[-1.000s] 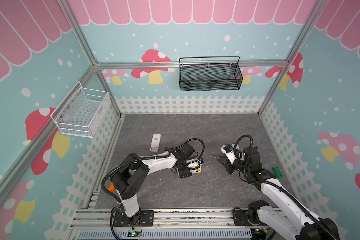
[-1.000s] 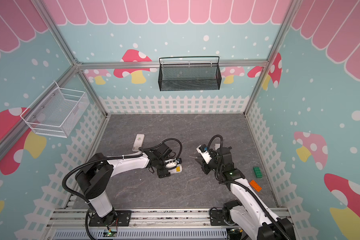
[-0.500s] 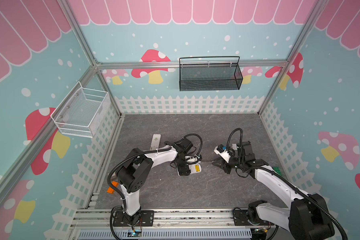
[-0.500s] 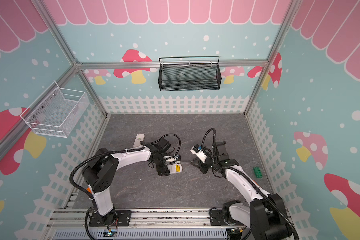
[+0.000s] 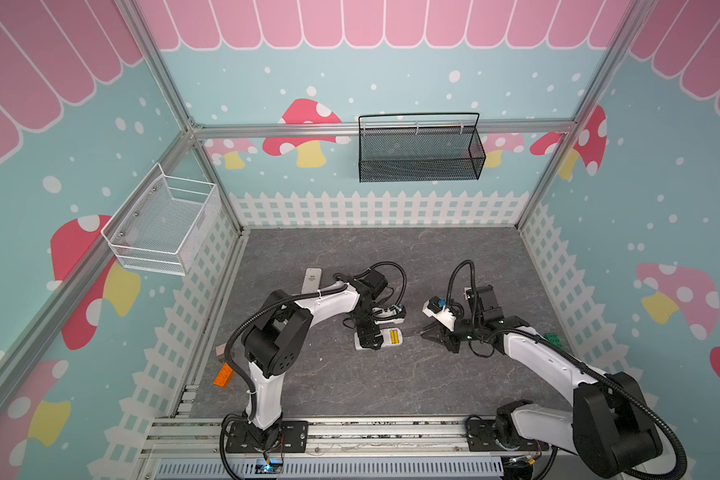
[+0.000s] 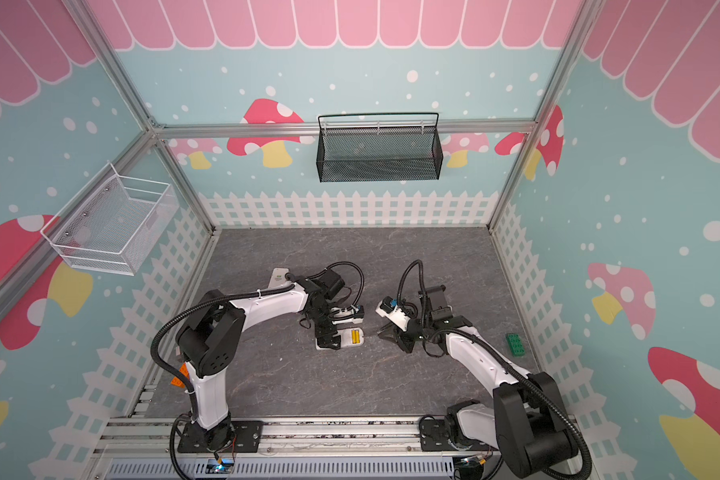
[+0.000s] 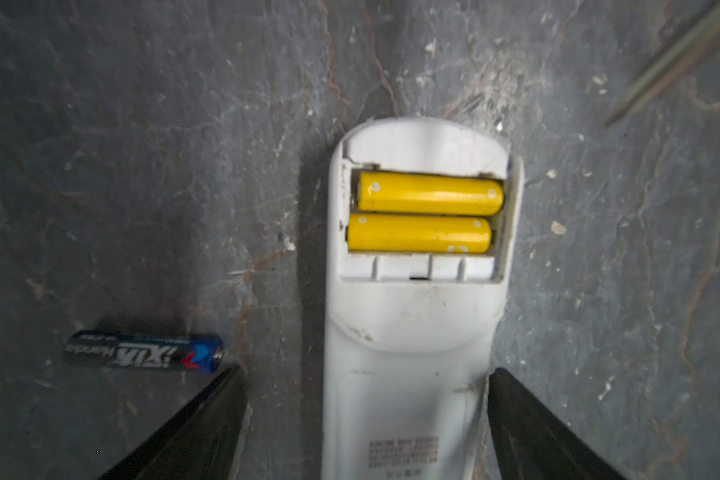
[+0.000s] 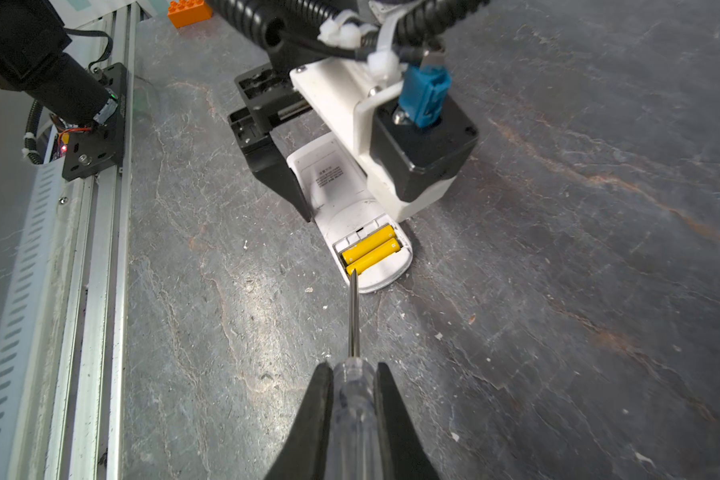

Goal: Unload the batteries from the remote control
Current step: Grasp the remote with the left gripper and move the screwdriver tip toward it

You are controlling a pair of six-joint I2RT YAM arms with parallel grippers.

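Edges nearer from 3 o'clock, right gripper [image 8: 353, 368] clamped on screwdriver [image 8: 353, 320], tip still short of two yellow batteries [image 7: 425, 216] still seated in remote control [image 7: 408, 332]; left gripper [image 7: 366, 371] spread astride; one black battery [image 7: 142, 351] out beside.

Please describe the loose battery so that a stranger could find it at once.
On the grey table, find the white remote that the open left gripper straddles. One battery lies flat on the table beside it, apart from it. It is black and blue; the two batteries inside the remote are yellow.
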